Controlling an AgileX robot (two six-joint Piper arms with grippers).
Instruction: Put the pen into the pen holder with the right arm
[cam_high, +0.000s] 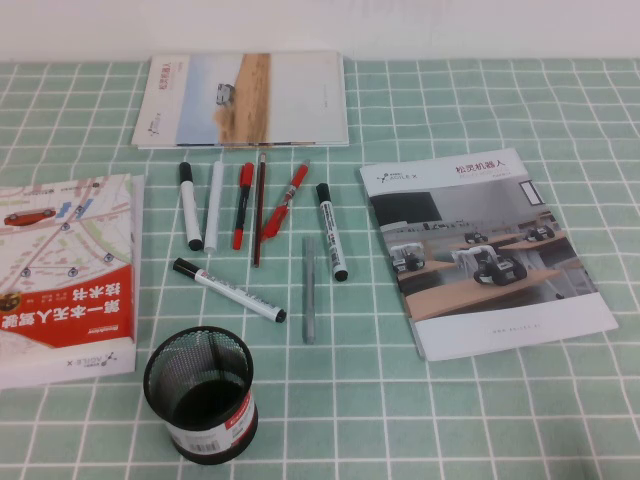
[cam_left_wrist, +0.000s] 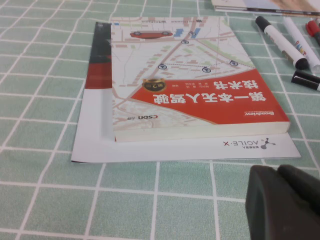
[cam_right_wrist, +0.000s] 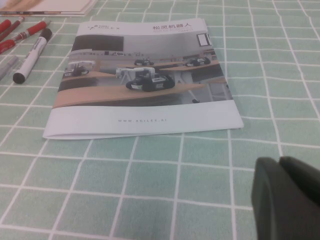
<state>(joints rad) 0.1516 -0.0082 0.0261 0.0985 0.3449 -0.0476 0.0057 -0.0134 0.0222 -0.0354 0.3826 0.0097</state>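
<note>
while neither arm shows from above, both grippers sit low at the near edge of the table. the right gripper (cam_right_wrist: 287, 197) hovers over bare cloth just short of the brochure (cam_right_wrist: 145, 80), its fingers pressed together with nothing between them. the left gripper (cam_left_wrist: 282, 202) hangs near the corner of the book (cam_left_wrist: 195, 85); whether it is open or closed i cannot tell.

nearest on the cloth stands the holder (cam_high: 200, 394), upright, mouth open, apparently empty. beyond it and a little to the right lies the pen (cam_high: 309, 290), flat, running roughly near to far, between a slanted marker (cam_high: 229, 290) on its left and an upright-lying marker (cam_high: 332, 231) just past it on the right. it touches neither. further back lies a row of more pens, red and white, and a pamphlet (cam_high: 243, 98) sits at the far edge.

the pen looks light, stiff and smooth, so it may roll or slip under a pinch. i'd take it across the barrel near its middle, where there is free cloth on both sides, and the jaws would need to spread first. nothing of the task looks done yet.
</note>
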